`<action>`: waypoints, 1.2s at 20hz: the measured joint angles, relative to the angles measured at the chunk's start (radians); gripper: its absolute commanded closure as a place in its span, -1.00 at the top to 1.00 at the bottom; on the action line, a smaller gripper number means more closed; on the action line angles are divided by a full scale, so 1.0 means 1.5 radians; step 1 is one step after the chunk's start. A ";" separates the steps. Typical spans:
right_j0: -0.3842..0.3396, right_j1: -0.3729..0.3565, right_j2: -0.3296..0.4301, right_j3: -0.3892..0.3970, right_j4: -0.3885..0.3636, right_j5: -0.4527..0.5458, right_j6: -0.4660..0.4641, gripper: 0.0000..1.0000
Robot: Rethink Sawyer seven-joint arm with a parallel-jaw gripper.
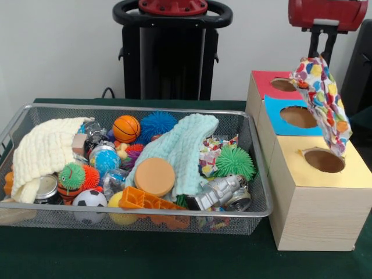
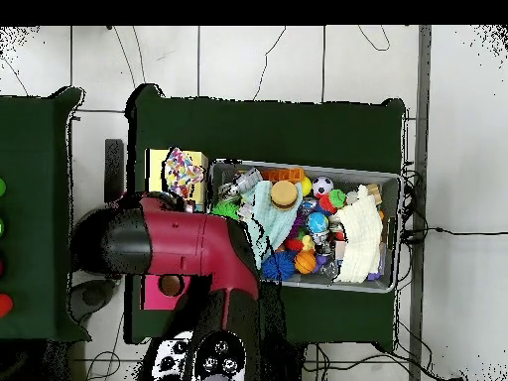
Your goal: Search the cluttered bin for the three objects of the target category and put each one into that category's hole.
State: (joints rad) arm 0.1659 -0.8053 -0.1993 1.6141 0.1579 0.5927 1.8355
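Note:
My gripper hangs at the upper right, shut on the top of a dotted white cloth. The cloth dangles tilted, its lower end just above the round hole in the yellow top of the pale wooden box. In the overhead view the cloth lies over the yellow box top; the arm hides the gripper there. A second dotted piece lies in the wire-mesh bin, between the mint cloth and the green spiky ball. A third is hidden.
Behind the yellow box stand the blue-topped box and the red-topped box, each with a hole. The bin holds a cream cloth, a mint cloth, an orange disc, balls, and a silver toy.

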 measured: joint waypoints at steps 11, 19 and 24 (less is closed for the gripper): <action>0.001 0.050 -0.016 -0.001 -0.002 -0.052 0.000 -1.00; 0.013 0.082 -0.029 -0.001 -0.003 -0.065 0.000 -1.00; 0.018 0.090 -0.029 -0.001 -0.003 -0.065 0.000 -1.00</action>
State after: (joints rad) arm 0.1923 -0.6708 -0.2432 1.6123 0.1540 0.4946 1.8355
